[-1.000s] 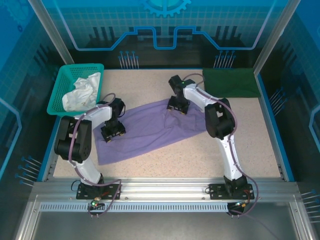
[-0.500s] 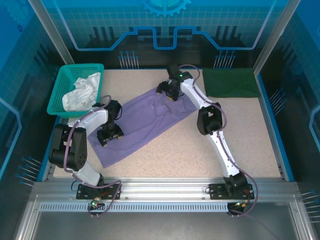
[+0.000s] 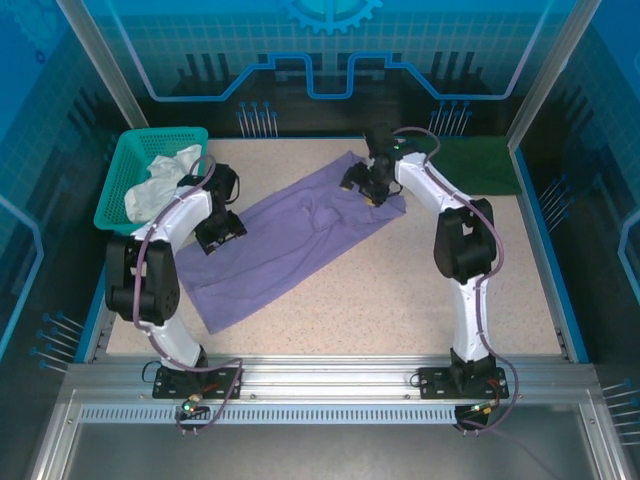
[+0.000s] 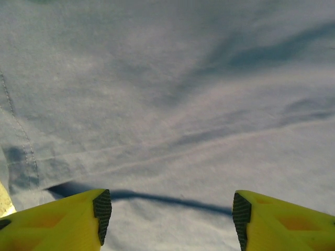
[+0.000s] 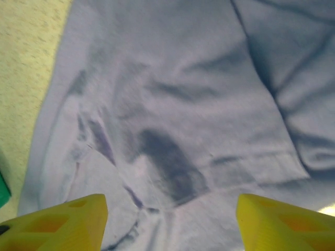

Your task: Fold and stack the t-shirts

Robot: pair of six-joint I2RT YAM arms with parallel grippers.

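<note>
The lavender t-shirt lies spread diagonally on the desk. The left end effector and right end effector hover over it, fingers parted, holding nothing. A dark green t-shirt lies at the far right.

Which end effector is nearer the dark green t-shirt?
Right. The right end effector sits just left of the dark green t-shirt; the left end effector is far across, beside the teal basket.

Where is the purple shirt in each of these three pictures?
Top view: the purple shirt lies diagonally across the table's middle.
Left wrist view: it spreads across the picture, above the yellow fingers.
Right wrist view: it covers most of the picture, with bare table at left.
Shared landmark: the speckled table beside the shirt's edge.
</note>
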